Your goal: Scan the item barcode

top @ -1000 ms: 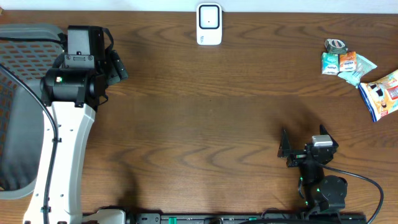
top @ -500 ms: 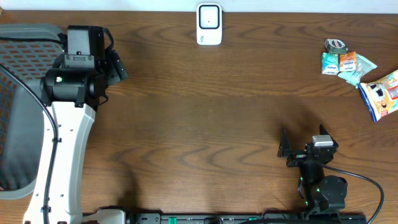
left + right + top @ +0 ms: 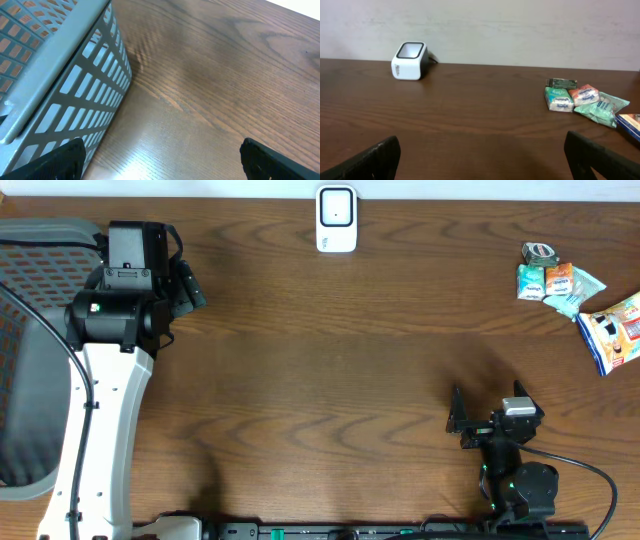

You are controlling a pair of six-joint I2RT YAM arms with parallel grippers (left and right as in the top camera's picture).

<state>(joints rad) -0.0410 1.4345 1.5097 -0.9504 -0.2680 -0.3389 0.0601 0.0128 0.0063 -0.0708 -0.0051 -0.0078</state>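
Overhead: right gripper (image 3: 488, 405), wide open and empty, stands well near-left of the blue snack bag (image 3: 612, 330), which lies diagonally, near-left to far-right.

basket (image 3: 45, 230): grey mesh, far left edge | table (image 3: 330, 360): dark wood grain, basket on it

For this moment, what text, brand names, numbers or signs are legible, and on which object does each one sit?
Nothing can be read with confidence.
green packet: white print, too blurred to read.
orange packet: print, too blurred to read.
teal pouch: dark print, too blurred to read.
blue and white bag: graphics, too small to read.
white scanner: small dark marking, too blurred to read.
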